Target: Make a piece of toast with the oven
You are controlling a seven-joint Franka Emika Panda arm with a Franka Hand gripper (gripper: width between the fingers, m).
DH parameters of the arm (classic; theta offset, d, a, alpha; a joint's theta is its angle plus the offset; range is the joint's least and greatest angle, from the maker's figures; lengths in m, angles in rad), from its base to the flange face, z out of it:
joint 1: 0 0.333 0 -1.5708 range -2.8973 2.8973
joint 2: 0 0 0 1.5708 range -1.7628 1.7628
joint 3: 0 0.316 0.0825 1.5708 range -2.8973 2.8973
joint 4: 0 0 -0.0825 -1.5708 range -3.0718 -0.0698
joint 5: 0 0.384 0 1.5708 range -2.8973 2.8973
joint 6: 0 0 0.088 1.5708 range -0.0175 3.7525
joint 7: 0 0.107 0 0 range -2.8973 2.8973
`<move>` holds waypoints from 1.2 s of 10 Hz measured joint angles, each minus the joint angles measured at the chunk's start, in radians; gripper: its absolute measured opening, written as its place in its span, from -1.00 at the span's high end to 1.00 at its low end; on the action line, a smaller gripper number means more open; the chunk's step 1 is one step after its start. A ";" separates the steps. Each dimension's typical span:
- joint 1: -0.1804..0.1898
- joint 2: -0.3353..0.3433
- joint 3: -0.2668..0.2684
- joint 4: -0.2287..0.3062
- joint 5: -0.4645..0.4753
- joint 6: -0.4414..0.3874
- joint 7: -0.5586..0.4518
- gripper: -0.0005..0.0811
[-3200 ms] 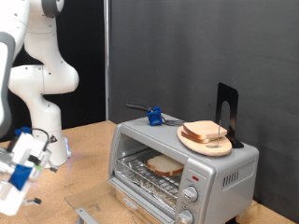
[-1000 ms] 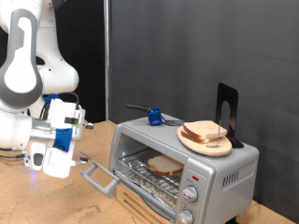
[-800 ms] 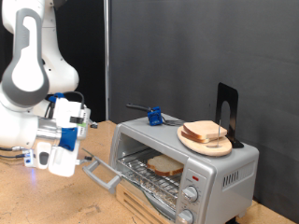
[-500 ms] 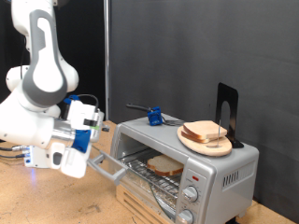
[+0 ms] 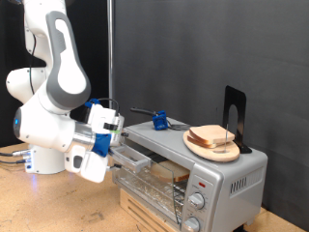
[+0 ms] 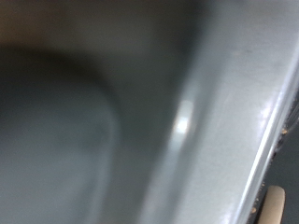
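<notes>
Gripper of my white Panda arm sits against the glass door of the small silver-grey toaster oven, which stands half raised; I judge the contact serves to swing it up. The fingers stand fully open, though the wrist view fills with blurred grey metal. Inside, the pale slice of bread is partly visible on the wire rack behind the door. On the oven's top, a round wooden plate carries more bread.
</notes>
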 joint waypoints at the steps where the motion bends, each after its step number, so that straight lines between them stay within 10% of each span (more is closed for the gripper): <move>1: 0.004 -0.007 0.009 -0.002 0.009 0.003 -0.001 -0.99; 12: 0.004 -0.194 0.039 -0.112 0.036 -0.047 0.021 -0.99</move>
